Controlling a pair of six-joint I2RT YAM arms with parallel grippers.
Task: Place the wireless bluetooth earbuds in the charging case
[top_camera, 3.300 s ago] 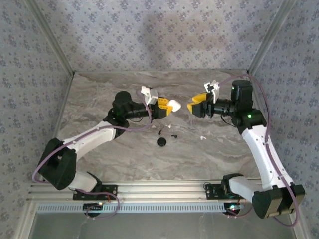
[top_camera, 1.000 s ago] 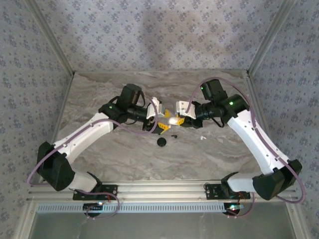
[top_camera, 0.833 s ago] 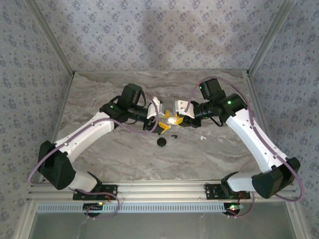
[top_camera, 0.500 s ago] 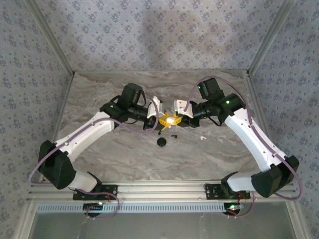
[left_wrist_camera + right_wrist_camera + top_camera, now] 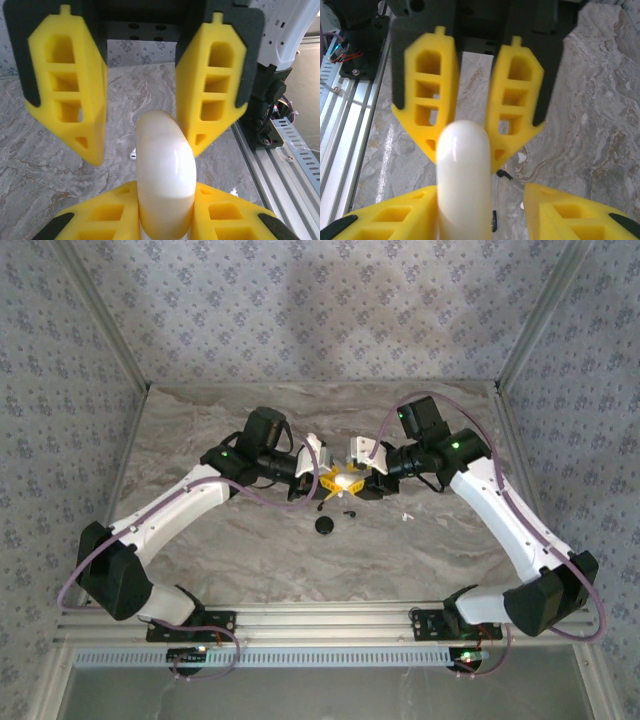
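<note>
The white charging case (image 5: 346, 480) hangs above the table between both grippers, its lid closed. My left gripper (image 5: 335, 481) is shut on one end of it, both pads pressed to the case (image 5: 165, 175). My right gripper (image 5: 359, 478) is open around the other end. In the right wrist view the case (image 5: 464, 180) leans on one of its fingers (image 5: 395, 215), with a gap to the other. Two black earbuds (image 5: 504, 174) (image 5: 494, 220) lie on the marble below. One earbud (image 5: 349, 511) sits just in front of the grippers.
A black round disc (image 5: 325, 525) lies on the table near the earbuds. Small white bits (image 5: 405, 515) lie to the right. The aluminium rail (image 5: 330, 622) runs along the near edge and patterned walls enclose the table.
My left gripper's jaws have stayed closed on the case. My right gripper's jaws, shut on the case a moment ago, have parted from it. Both arms have shifted.
</note>
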